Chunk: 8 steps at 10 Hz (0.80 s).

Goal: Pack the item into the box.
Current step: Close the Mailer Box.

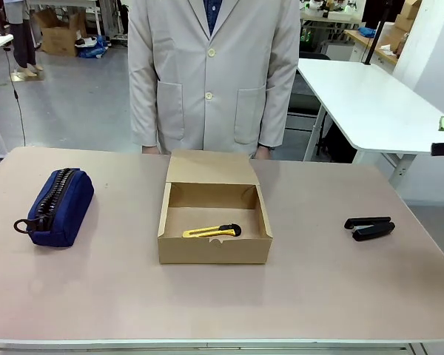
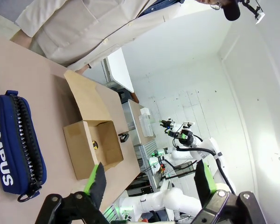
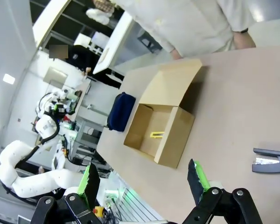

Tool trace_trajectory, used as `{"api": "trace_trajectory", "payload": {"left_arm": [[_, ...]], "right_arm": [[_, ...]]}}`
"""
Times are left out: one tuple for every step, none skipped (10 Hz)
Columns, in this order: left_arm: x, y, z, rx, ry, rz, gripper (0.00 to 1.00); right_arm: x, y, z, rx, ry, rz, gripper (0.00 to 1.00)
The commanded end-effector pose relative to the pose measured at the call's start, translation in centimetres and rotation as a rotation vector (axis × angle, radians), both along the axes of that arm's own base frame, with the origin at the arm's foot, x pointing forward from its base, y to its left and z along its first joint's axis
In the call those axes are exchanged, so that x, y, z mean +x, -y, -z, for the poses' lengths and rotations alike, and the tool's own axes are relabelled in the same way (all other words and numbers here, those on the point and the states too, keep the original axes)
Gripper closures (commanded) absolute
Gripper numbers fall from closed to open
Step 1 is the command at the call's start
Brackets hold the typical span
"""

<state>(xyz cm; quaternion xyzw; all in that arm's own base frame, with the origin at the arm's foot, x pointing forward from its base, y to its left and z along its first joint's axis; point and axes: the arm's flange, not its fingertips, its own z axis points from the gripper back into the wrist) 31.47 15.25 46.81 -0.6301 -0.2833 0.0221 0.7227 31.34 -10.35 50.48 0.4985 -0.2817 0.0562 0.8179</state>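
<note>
Knife (image 1: 212,231) — slim, yellow body, black end — lies flat inside open box (image 1: 214,250), nr front wall, centre of counter (image 1: 96,296). L tool (image 2: 149,175), R tool (image 3: 142,170) both spread, empty.

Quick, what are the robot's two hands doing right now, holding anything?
Left hand: open, holding nothing.
Right hand: open, holding nothing.
</note>
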Motion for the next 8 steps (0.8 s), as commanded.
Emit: {"api": "trace_trajectory", "payload": {"left_arm": [[-0.01,0.16,-0.10,-0.012,0.026,0.000,0.00],[-0.01,0.16,-0.10,-0.012,0.026,0.000,0.00],[-0.01,0.16,-0.10,-0.012,0.026,0.000,0.00],[-0.01,0.16,-0.10,-0.012,0.026,0.000,0.00],[-0.01,0.16,-0.10,-0.012,0.026,0.000,0.00],[-0.01,0.16,-0.10,-0.012,0.026,0.000,0.00],[-0.01,0.16,-0.10,-0.012,0.026,0.000,0.00],[-0.01,0.16,-0.10,-0.012,0.026,0.000,0.00]], "right_arm": [[0.14,0.39,-0.03,-0.015,0.011,-0.016,0.00],[0.14,0.39,-0.03,-0.015,0.011,-0.016,0.00],[0.14,0.39,-0.03,-0.015,0.011,-0.016,0.00],[0.14,0.39,-0.03,-0.015,0.011,-0.016,0.00],[0.14,0.39,-0.03,-0.015,0.011,-0.016,0.00],[0.14,0.39,-0.03,-0.015,0.011,-0.016,0.00],[0.14,0.39,-0.03,-0.015,0.011,-0.016,0.00],[0.14,0.39,-0.03,-0.015,0.011,-0.016,0.00]]}}
